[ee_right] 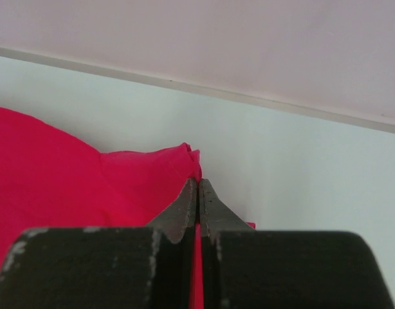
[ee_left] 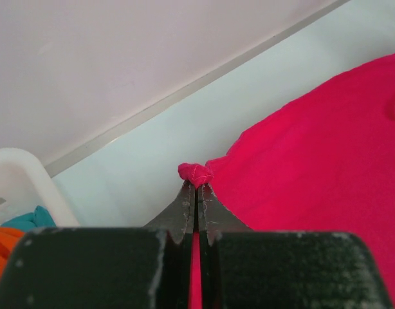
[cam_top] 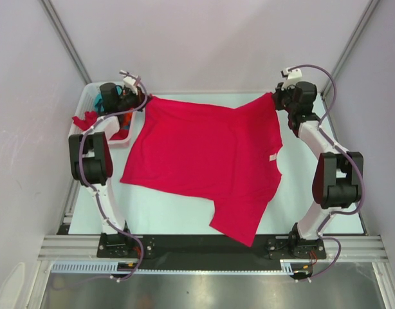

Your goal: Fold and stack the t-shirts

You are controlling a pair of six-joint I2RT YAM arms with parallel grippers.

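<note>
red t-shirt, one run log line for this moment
red t-shirt: spread on table, unfolded | left gripper: shut on far corner | right gripper: shut on other far corner | fold: not started

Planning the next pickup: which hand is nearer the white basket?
Left. The left hand grips the red t-shirt beside the basket; the right hand grips its other corner, across the table.

Left fingers [ee_left: 184,212] tight around a bunched corner of the crimson t-shirt [ee_left: 313,161], white basket [ee_left: 17,174] at lower left
</note>
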